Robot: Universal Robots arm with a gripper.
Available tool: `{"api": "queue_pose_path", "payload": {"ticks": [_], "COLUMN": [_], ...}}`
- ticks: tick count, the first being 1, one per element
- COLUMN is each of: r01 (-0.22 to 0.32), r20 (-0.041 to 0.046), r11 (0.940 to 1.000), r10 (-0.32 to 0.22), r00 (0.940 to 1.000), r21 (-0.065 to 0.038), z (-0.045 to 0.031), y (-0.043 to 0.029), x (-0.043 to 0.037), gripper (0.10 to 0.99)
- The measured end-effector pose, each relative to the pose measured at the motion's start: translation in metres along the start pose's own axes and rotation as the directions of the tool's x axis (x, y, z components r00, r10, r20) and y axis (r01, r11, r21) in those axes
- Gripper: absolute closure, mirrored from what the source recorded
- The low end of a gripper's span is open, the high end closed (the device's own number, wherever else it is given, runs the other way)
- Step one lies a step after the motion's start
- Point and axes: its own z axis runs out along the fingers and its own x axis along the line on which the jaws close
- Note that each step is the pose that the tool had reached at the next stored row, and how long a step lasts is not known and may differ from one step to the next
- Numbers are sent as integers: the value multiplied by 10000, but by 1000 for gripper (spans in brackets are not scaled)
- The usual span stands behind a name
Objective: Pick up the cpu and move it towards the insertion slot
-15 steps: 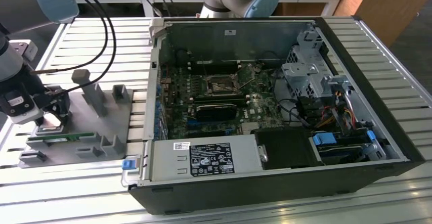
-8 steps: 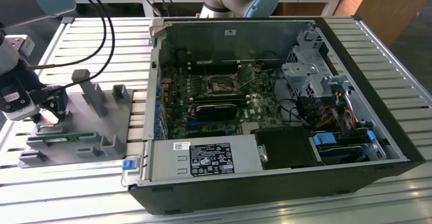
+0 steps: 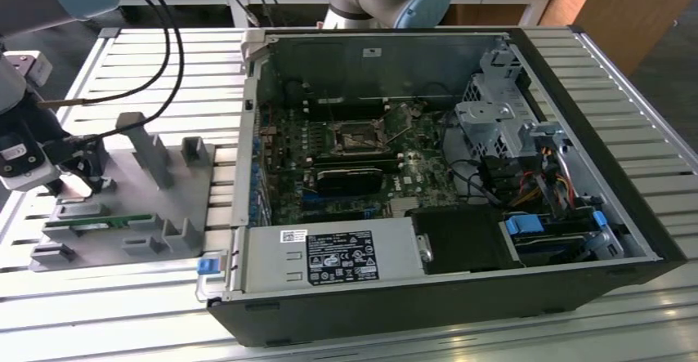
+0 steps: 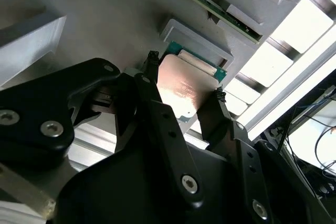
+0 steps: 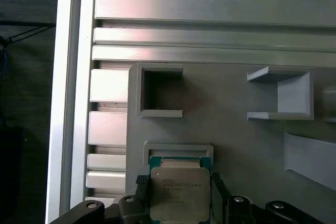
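An open computer case (image 3: 436,313) lies on the slatted table (image 3: 610,68), with the insertion slot (image 3: 355,139) on its board. Right beside the case, at the exterior view's left, a grey fixture (image 3: 153,207) sits under the pincer (image 5: 179,182). The pincer's fingers pinch opposite edges of the cpu (image 5: 180,195), which is at the fixture's square recess (image 5: 178,149).
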Motion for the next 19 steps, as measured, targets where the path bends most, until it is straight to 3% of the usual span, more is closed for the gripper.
{"api": "queue_pose_path", "payload": {"ticks": [19], "r01": [0], "r20": [2], "r11": [10000], "r10": [0], "r00": [10000], "r21": [-1], "z": [-97], "y": [5], "x": [2], "gripper": [541]}}
